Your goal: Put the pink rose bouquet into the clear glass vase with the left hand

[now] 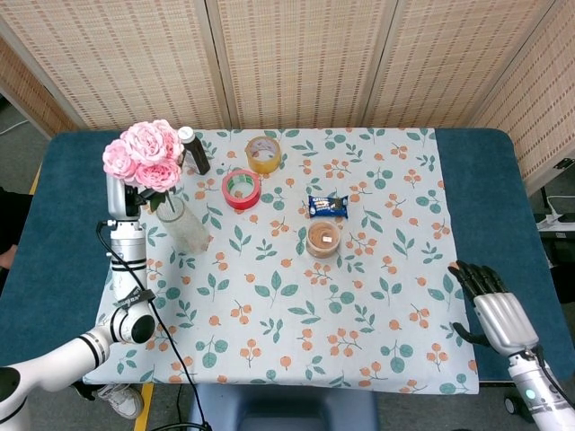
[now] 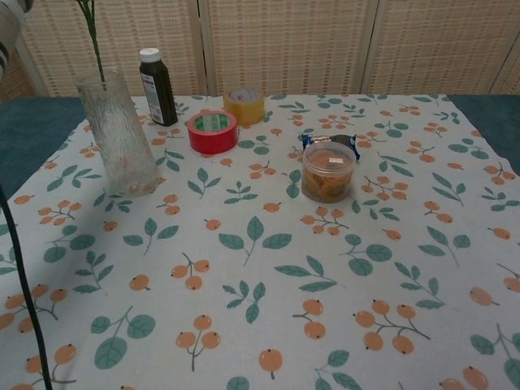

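Note:
The pink rose bouquet (image 1: 142, 154) hangs over the back left of the table, and my left hand (image 1: 128, 193) holds it from below, mostly hidden behind the blooms. In the chest view only its thin green stem (image 2: 91, 36) shows, slanting down to the mouth of the clear glass vase (image 2: 122, 134). The vase (image 1: 185, 226) stands upright on the floral cloth, just right of the hand. My right hand (image 1: 496, 303) hovers at the table's near right edge, fingers apart and holding nothing.
A dark bottle with a white cap (image 2: 158, 86) stands right behind the vase. A red tape roll (image 2: 212, 131) and a yellow tape roll (image 2: 244, 106) lie beside it. A snack tub (image 2: 328, 171) and a blue packet (image 1: 327, 206) sit mid-table.

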Robot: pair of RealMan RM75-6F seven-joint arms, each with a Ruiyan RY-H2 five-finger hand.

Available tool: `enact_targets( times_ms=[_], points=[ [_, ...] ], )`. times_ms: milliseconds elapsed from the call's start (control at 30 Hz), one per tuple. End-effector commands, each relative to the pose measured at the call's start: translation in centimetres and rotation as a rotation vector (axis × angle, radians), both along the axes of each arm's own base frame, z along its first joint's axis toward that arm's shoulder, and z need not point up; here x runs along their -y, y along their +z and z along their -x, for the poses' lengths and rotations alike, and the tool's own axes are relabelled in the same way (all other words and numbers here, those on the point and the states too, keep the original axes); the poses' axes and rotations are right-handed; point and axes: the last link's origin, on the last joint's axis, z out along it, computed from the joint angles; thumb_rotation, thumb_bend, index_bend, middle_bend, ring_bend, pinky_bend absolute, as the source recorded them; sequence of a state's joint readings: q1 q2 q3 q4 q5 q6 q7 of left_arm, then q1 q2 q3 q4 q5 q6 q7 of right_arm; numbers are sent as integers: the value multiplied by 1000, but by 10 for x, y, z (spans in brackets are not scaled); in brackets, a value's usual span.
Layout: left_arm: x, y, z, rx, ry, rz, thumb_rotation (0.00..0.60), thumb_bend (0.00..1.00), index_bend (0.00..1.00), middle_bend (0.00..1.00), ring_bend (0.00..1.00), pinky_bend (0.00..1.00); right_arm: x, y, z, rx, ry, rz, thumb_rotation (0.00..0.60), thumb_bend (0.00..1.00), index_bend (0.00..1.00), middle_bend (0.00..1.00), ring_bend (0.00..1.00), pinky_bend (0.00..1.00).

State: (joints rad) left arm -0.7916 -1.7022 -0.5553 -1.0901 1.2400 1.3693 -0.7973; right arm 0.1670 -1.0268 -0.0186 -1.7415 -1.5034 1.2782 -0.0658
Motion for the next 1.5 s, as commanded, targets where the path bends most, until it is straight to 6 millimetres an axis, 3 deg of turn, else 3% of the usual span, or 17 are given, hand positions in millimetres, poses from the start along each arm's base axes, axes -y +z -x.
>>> enact_targets(
  times_ms=[33, 200, 233, 300, 400, 800, 1167, 1500],
  points=[
    [3, -8, 3, -18, -8, 12, 600, 515, 661, 737, 422, 190, 0, 0, 0, 1, 0, 2, 600, 182, 0, 0, 0, 0],
    [6, -20, 10, -89, -5, 29, 600, 469, 294, 339, 170, 126, 0, 0, 0, 0, 2, 2, 600, 182, 0, 0, 0, 0],
    [6, -22, 12, -102, -2, 33, 600, 466, 167, 191, 88, 100, 0, 0, 0, 1, 3, 1, 600, 182, 0, 0, 0, 0],
    [7, -32, 20, -146, 14, 60, 600, 454, 9, 15, 1, 57, 0, 0, -1, 2, 7, 0, 600, 182, 0, 0, 0, 0],
    [15, -51, 37, -146, 18, 131, 600, 418, 0, 0, 0, 25, -1, 2, -2, 9, 14, 10, 600, 183, 0, 0, 0, 0],
    [30, -59, 58, -203, 9, 181, 600, 371, 0, 0, 0, 9, -4, 4, -3, 22, 31, 19, 600, 182, 0, 0, 0, 0],
    [49, -49, 70, -268, 11, 157, 600, 347, 0, 0, 0, 9, -5, 4, -4, 24, 35, 19, 600, 182, 0, 0, 0, 0],
    [76, -33, 111, -502, 83, 120, 600, 344, 0, 0, 0, 0, -7, 6, -6, 33, 46, 19, 600, 182, 0, 0, 0, 0]
  ],
)
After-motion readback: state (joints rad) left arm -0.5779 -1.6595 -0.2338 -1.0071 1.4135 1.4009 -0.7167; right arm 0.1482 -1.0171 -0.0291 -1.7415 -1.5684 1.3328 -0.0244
